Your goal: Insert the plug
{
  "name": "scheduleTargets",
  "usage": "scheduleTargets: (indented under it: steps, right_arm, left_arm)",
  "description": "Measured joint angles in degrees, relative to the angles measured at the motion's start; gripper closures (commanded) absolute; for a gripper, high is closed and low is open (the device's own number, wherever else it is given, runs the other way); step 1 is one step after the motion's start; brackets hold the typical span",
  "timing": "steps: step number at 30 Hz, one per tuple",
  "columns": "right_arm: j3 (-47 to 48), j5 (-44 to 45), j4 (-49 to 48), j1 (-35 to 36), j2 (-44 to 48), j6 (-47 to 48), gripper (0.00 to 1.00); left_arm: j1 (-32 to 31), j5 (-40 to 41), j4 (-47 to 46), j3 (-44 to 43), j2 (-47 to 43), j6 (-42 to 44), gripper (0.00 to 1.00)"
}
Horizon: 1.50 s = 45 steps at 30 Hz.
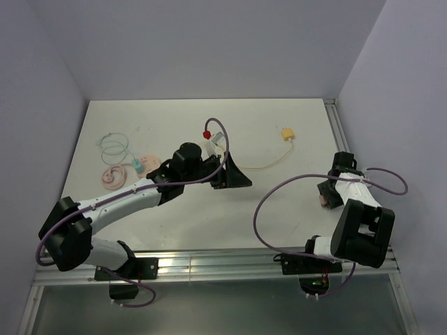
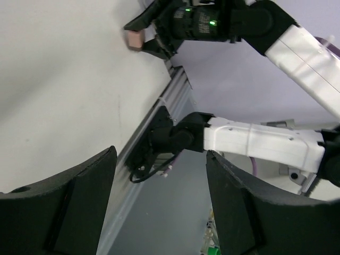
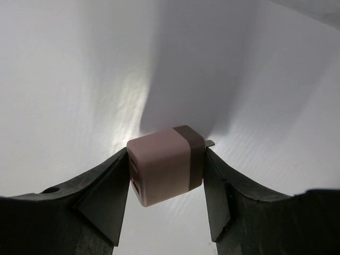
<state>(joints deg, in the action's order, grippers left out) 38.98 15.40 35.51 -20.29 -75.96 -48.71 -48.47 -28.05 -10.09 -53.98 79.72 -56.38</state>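
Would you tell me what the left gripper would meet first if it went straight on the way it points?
Probably the right arm's base by the rail; nothing lies between the open left gripper and it, though depth is unclear.

- a thin teal wire (image 1: 112,145) looped at the far left of the white table (image 1: 279,118)
- a coiled pink cable (image 1: 112,177) just nearer
- a metal rail (image 1: 216,261) along the near edge

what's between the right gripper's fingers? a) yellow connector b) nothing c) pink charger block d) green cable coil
c, the right wrist view shows the pink charger block clamped on both sides by the right gripper.
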Motion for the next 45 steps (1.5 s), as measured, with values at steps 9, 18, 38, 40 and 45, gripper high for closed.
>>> scheduleTargets:
  steps: [9, 18, 38, 40, 45]
  right_arm:
    - [6.47, -8.68, -3.72, 9.29, 1.92, 3.37, 1.00]
    - [11.13, -26.16, -13.05, 22.25, 1.25, 1.84, 1.00]
    - [11.17, -41.22, -30.36, 46.99, 1.36, -6.16, 1.00]
    - [11.17, -40.94, -30.64, 49.07, 1.75, -7.34, 1.00]
    - [10.95, -38.88, -31.98, 53.86, 4.57, -11.63, 1.00]
  left_arm:
    - [1.36, 8.90, 2.01, 5.79, -7.93, 3.37, 0.27]
    - [1.36, 17.81, 0.72, 16.76, -17.35, 6.43, 0.26]
    - [-12.85, 42.60, -4.28, 24.44, -30.23, 12.87, 0.31]
    - [-13.75, 44.81, -5.22, 26.03, -31.26, 13.51, 0.31]
    - [-16.65, 51.08, -6.08, 26.97, -31.32, 16.44, 0.30]
